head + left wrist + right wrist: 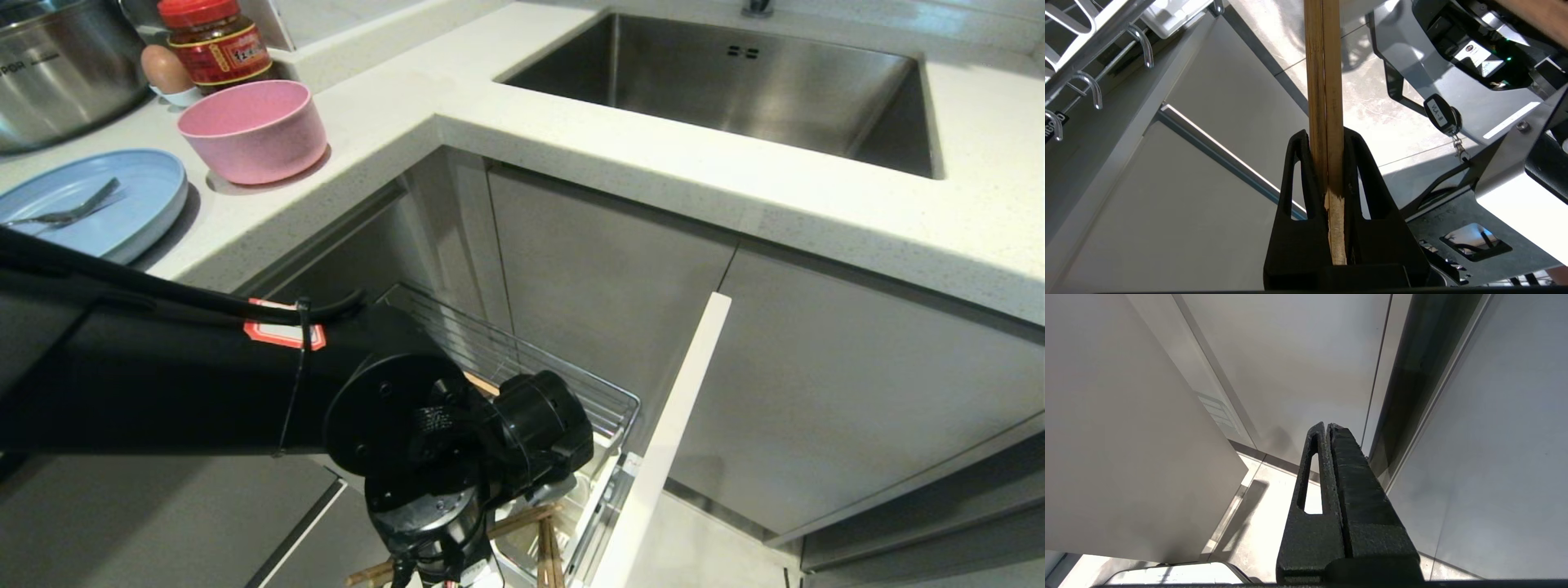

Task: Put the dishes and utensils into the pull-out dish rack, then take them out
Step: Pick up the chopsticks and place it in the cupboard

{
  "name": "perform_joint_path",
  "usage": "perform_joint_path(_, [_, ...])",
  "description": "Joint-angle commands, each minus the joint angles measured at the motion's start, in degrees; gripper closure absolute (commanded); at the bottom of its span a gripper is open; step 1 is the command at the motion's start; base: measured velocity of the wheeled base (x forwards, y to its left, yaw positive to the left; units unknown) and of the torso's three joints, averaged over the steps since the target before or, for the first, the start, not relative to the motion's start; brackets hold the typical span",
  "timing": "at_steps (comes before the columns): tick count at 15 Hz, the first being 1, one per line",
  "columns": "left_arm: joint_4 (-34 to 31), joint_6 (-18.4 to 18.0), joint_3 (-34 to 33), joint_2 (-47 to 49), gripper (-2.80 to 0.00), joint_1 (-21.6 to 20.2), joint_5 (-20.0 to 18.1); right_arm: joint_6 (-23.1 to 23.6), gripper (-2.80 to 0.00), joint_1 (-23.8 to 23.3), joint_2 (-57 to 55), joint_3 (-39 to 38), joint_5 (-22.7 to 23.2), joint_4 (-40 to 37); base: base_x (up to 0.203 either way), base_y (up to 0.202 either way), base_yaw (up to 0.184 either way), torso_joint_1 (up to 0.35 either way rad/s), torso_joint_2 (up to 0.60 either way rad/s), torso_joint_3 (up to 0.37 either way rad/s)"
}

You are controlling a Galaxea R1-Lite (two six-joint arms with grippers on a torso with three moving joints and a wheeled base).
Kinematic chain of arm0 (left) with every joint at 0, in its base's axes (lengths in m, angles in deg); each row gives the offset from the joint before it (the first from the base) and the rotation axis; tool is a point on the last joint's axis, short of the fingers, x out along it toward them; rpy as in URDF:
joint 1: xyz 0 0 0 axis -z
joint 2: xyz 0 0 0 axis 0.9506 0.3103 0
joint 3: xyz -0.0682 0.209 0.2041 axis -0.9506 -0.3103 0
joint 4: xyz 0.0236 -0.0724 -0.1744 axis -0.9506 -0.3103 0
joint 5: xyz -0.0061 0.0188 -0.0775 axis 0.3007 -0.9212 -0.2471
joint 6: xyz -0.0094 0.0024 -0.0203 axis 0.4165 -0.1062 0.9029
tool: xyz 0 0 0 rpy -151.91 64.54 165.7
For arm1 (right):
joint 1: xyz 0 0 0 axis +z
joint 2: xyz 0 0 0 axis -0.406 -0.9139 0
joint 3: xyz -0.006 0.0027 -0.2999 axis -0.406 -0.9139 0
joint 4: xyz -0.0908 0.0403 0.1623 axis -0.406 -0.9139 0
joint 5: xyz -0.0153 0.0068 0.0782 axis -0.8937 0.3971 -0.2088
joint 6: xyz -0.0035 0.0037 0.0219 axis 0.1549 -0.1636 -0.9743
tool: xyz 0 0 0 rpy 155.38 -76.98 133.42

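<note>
White speckled countertop (pixel 571 155), L-shaped, wrapping around an inside corner. Steel sink (pixel 735 82) is set into the far run.

On the left run, resting directly on the counter:
- light-blue plate (pixel 122 204) at the near left edge; a silver fork (pixel 73 212) lies on it.
- pink bowl (pixel 253 131), upright, just beside the plate, near the corner.
- red-lidded jar (pixel 214 42) behind the bowl.
- egg (pixel 166 69) in a small white cup, beside the jar.
- steel pot (pixel 57 69) at far left, partly cut off by the frame.

Below the counter: pull-out dish rack (pixel 531 359) drawn out from the grey cabinets, white front panel (pixel 678 408) angled outward. Rack contents mostly hidden.
</note>
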Motion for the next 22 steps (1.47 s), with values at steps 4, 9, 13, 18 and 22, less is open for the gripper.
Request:
perform_joint_path(4, [-0.26,-0.05,3.60,4.38,0.00,0.26,0.33,-0.03,0.00,0.00,0.24,0.00,-0.02,0.04,0.000,0.000,0.000,0.000,0.00,0.000])
perform_joint_path(9, [-0.20,-2.16,6.51,8.04,0.00,0.39,0.59,-0.03,0.00,0.00,0.24,0.00,-0.02,0.04,0.000,0.000,0.000,0.000,0.00,0.000])
perform_joint_path(13, [-0.20,-2.25,9.01,10.82,0.00,0.43,0.59,-0.03,0.00,0.00,0.24,0.00,-0.02,0.04,0.000,0.000,0.000,0.000,0.00,0.000])
perform_joint_path(18, [-0.20,-2.25,10.18,11.62,0.00,0.51,0.84,-0.03,0.00,0.00,0.24,0.00,-0.02,0.04,0.000,0.000,0.000,0.000,0.00,0.000])
perform_joint_path(22, [-0.20,-2.07,10.26,11.27,-2.80,0.52,1.88,-0.03,0.00,0.00,0.24,0.00,-0.02,0.04,0.000,0.000,0.000,0.000,0.00,0.000])
